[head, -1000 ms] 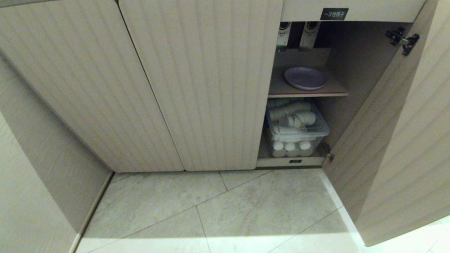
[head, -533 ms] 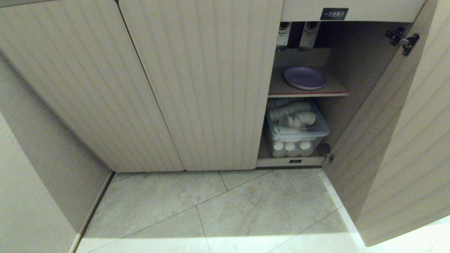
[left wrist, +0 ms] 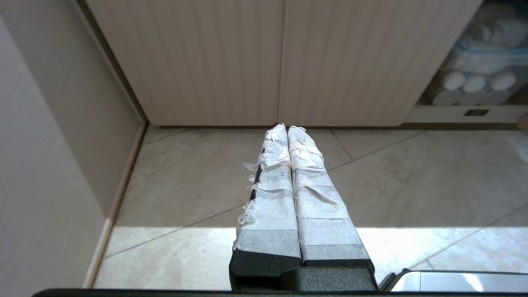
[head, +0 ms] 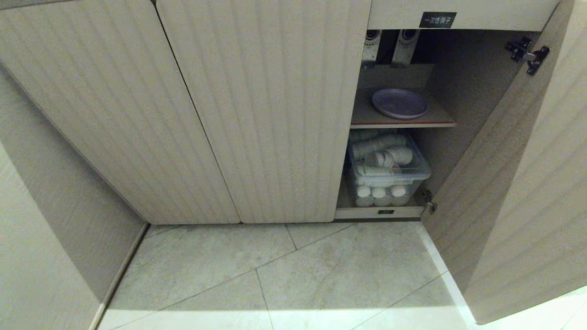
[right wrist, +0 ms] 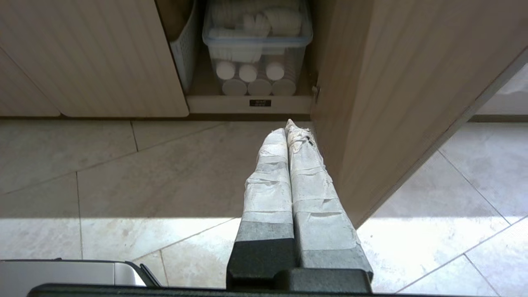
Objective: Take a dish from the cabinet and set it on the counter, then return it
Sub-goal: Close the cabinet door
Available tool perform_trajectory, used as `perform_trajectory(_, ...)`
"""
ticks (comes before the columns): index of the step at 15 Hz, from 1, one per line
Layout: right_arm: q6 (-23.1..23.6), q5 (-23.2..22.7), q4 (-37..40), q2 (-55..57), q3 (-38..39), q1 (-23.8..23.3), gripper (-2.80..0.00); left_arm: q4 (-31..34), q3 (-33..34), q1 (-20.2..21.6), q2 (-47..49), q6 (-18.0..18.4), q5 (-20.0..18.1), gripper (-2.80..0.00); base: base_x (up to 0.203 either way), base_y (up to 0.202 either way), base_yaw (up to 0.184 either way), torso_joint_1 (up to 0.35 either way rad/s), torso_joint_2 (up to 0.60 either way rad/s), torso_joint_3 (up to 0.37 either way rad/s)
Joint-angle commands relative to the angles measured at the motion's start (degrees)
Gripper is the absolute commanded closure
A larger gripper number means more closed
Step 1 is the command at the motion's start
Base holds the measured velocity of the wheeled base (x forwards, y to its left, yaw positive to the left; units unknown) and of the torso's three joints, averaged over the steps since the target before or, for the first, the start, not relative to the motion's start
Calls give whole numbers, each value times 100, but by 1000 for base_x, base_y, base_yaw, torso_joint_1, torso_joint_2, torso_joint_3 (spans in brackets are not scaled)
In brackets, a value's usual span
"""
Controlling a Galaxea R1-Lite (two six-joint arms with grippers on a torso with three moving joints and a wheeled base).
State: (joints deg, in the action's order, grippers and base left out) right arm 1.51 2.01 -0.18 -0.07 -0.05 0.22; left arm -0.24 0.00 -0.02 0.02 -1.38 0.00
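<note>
The lavender dish (head: 399, 103) lies flat on the inner shelf (head: 367, 118) of the beige ribbed cabinet (head: 275, 114), under a small black label (head: 437, 19). The cabinet's right door (head: 518, 183) stands swung open. Neither gripper shows in the head view. My left gripper (left wrist: 287, 128) is shut, its taped fingers pressed together and empty, hanging above the floor before the two closed doors. My right gripper (right wrist: 286, 126) is shut and empty too, low over the floor beside the open door (right wrist: 396, 103), pointing toward the bottom compartment. The counter is out of view.
A clear lidded bin of white cups (head: 387, 172) fills the bottom compartment under the shelf, seen too as the bin (right wrist: 258, 49) in the right wrist view. A beige side wall (head: 41, 238) closes off the left. Grey floor tiles (head: 293, 275) lie before the cabinet.
The whole head view has shifted very slightly. The dish and both arms have kept still.
</note>
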Motion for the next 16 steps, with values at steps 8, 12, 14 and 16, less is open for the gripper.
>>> perform_trajectory(8,7,-16,1,7,5,1,0,-2,0,2,-2,-3,0,0,0,-185,1,1,3,2)
perform_trajectory(12,7,-16,1,7,1,-4,0,-2,0,2,-2,-3,0,0,0,-194,2,4,3,0)
perform_trajectory(14,-2,-16,1,7,5,-4,0,-2,0,2,-2,-3,0,0,0,-115,1,1,6,0)
perform_trajectory(16,-2,-16,1,7,5,-4,0,-2,0,2,-2,-3,0,0,0,0,0,0,0,0)
